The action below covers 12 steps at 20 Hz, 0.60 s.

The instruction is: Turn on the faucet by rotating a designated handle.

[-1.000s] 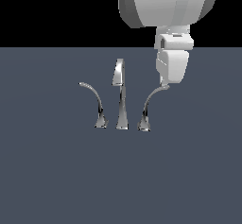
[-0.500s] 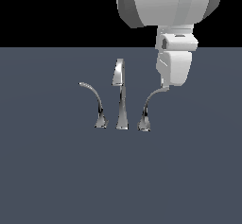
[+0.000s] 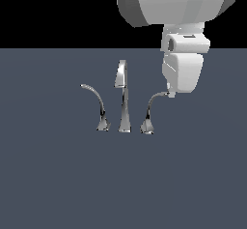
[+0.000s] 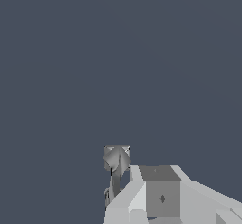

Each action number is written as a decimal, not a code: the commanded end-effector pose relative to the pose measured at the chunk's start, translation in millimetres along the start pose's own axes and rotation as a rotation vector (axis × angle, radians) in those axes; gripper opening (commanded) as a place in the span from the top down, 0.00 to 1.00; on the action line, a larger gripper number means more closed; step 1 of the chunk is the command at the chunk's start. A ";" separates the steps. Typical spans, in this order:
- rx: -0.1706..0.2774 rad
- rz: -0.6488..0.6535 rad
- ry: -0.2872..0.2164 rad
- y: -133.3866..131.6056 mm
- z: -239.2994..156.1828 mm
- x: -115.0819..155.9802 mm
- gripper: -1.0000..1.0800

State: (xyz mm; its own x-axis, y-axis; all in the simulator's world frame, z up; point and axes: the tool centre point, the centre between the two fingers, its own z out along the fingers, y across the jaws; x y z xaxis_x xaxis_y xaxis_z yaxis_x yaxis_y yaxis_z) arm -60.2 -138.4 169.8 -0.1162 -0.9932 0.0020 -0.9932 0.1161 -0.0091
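Note:
The chrome faucet stands mid-scene in the exterior view: a tall central spout with a slim curved lever on each side. The handle is the lever on the exterior view's right, and its thin arm arches up to the right. My gripper hangs from above with its fingertips right at the tip of that arm, touching or nearly so. The fingers show as one closed mass with nothing between them. In the wrist view the handle lies close beside the fingers.
The other lever bends toward the exterior view's left, on the far side of the spout from my gripper. A flat grey-blue surface carries the faucet. My arm's white body fills the upper right of the exterior view.

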 end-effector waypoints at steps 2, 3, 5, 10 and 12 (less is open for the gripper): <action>-0.009 -0.011 -0.002 15.2 -0.7 -10.1 1.00; -0.009 -0.011 -0.002 15.2 -0.7 -10.1 1.00; -0.003 -0.003 -0.001 11.9 -0.6 -8.5 1.00; -0.006 -0.007 -0.001 23.0 -0.8 -31.5 1.00; -0.007 -0.008 -0.002 27.5 -0.9 -40.9 1.00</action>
State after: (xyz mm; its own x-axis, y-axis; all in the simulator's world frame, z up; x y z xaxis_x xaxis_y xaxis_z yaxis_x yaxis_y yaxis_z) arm -80.4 -115.2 170.4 -0.1335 -0.9910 0.0027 -0.9910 0.1335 -0.0075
